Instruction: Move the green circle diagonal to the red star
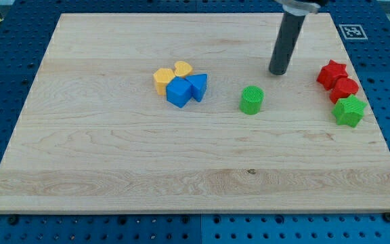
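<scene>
**Tip sits up and right of the green circle**

My tip (278,72) — a bare rod, no jaws, grasping nothing — stands apart from the green circle (252,100), which lies down-left of it, right of centre. The red star (332,73) waits at the right edge — above a red block (344,89) and a green star (349,110). The path looks open; blue and yellow blocks cluster well left.

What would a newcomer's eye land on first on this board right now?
Probably the dark rod coming down from the view's top, my tip resting on the wooden board just up and right of the lone green circle block. Next, the red star block in the red-and-green stack at the view's right edge, and the yellow-and-blue cluster left of centre.
</scene>
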Controlling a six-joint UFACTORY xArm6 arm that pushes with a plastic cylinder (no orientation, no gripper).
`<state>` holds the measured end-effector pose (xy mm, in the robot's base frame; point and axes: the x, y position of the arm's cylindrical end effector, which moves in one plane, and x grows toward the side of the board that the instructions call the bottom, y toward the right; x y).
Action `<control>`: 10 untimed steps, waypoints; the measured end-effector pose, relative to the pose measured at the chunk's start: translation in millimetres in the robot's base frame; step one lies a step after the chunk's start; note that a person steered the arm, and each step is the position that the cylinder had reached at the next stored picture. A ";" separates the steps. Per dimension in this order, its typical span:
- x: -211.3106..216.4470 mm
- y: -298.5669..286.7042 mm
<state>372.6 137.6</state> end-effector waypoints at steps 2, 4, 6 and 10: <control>20.3 -36.0; 35.8 -50.7; 51.0 -57.2; 103.4 -14.3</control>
<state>476.0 123.4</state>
